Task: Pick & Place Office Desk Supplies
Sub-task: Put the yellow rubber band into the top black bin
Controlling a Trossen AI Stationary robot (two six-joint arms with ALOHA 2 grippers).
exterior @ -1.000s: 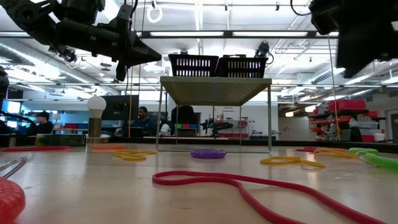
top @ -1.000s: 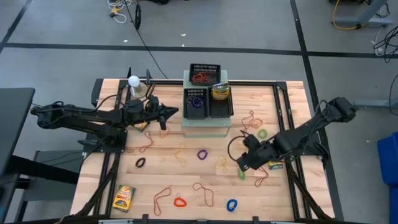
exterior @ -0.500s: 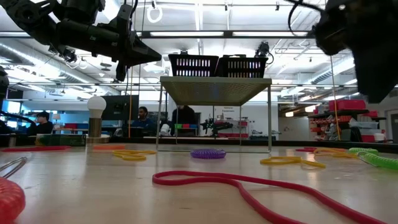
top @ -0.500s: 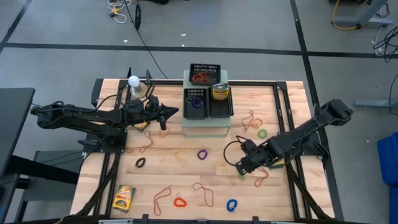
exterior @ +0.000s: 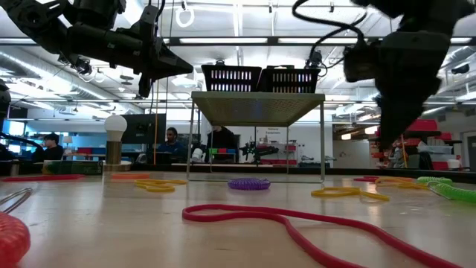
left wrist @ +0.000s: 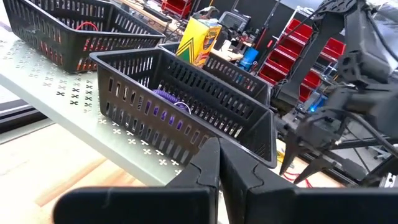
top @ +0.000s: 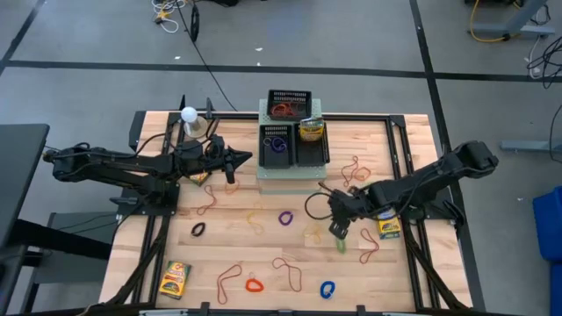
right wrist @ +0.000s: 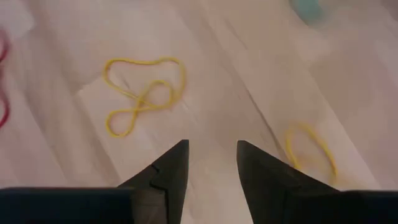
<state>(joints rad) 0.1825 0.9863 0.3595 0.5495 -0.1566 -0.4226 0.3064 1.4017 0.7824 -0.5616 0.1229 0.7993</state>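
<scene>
My right gripper [top: 338, 231] [right wrist: 211, 158] hangs open above the wood, fingers pointing down, touching nothing. Under it lie a twisted yellow rubber band [right wrist: 144, 93] and a second yellow band [right wrist: 311, 152]. A green loop [top: 341, 246] lies just on its near side, and a crayon box [top: 389, 228] lies to its right. My left gripper [top: 235, 162] [left wrist: 217, 165] waits shut in the air, left of the trays. More loops lie flat on the table: purple [top: 285, 217], black [top: 198, 230], red [top: 254, 284], blue [top: 327, 289]. Another crayon box [top: 175, 279] lies near the left front corner.
Black mesh trays [top: 292, 145] stand on a raised pale-green perforated box [top: 290, 173] at the far middle; one holds a crayon box [top: 309, 130]. A white bulb [top: 188, 114] stands at the far left. Thin red bands [top: 230, 279] are scattered along the near side.
My right arm has swung toward the table's left and slightly toward the far edge. Its gripper has tipped from slanting to pointing down over the yellow bands. The left arm has kept still.
</scene>
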